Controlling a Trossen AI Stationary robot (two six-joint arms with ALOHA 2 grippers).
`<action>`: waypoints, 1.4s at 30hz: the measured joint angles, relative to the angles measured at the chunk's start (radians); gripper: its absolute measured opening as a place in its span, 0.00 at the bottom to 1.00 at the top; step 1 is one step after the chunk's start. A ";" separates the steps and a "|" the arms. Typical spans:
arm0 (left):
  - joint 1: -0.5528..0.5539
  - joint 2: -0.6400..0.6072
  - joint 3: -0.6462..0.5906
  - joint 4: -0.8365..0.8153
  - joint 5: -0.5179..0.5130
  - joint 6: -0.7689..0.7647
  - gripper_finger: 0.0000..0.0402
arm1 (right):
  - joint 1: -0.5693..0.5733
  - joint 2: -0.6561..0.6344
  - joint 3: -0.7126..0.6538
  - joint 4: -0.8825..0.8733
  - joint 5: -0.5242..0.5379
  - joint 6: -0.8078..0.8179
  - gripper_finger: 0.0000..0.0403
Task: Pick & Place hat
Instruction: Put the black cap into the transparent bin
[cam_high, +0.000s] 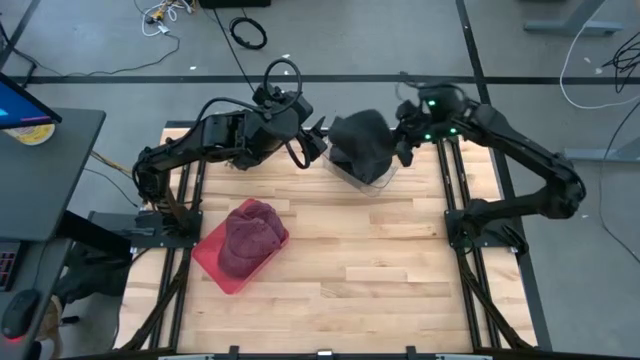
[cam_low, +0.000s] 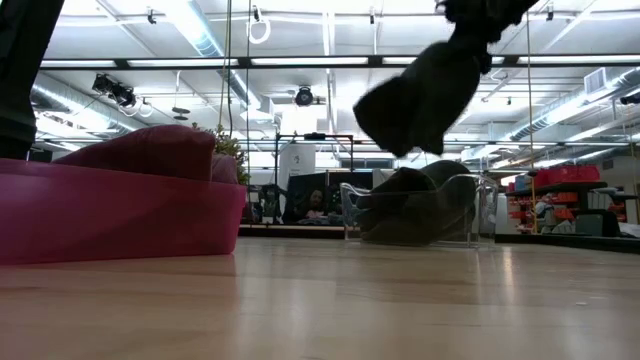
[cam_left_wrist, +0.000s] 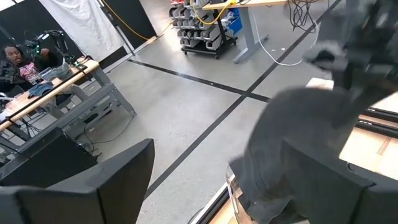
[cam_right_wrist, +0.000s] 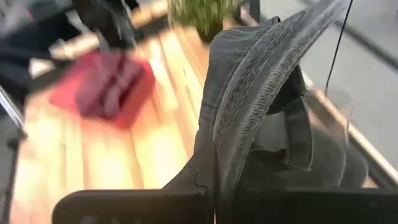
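- The dark grey cloth hat (cam_high: 362, 142) hangs in the air from the right end effector (cam_high: 408, 137), which is clamped shut on the fabric along the hat's right edge, as the high view shows it.
- In the low view the hat (cam_low: 428, 88) droops limp from the grip, clear above a transparent plastic bin (cam_low: 420, 212) at the far side of the tabletop (cam_high: 380, 260).
- More dark grey fabric (cam_low: 425, 190) lies inside that bin, below the hanging hat and apart from it.
- The right wrist view has the hat (cam_right_wrist: 249, 112) folded and ribbed directly in front of the end effector, filling most of the frame.
- The right arm reaches in from the right rail, elbow bent, wrist pointing toward the middle of the far edge.
- The left end effector (cam_high: 318, 138) stands just left of the hat with its fingers spread wide and nothing between them; its arm stretches from the left rail along the far edge.
- A red rectangular plastic tray (cam_high: 208, 252) sits well apart at the near left of the tabletop, holding a maroon knitted hat (cam_high: 250, 236).
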 joint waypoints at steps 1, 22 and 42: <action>0.000 0.000 0.000 0.000 0.000 0.000 0.87 | 0.000 0.018 0.000 -0.019 0.006 -0.015 0.01; 0.000 0.000 0.000 -0.002 0.023 -0.020 0.87 | 0.036 0.285 0.000 -0.118 0.110 -0.132 0.01; 0.000 0.000 0.000 -0.003 0.042 -0.066 0.87 | 0.048 0.449 -0.056 -0.021 0.174 0.116 0.02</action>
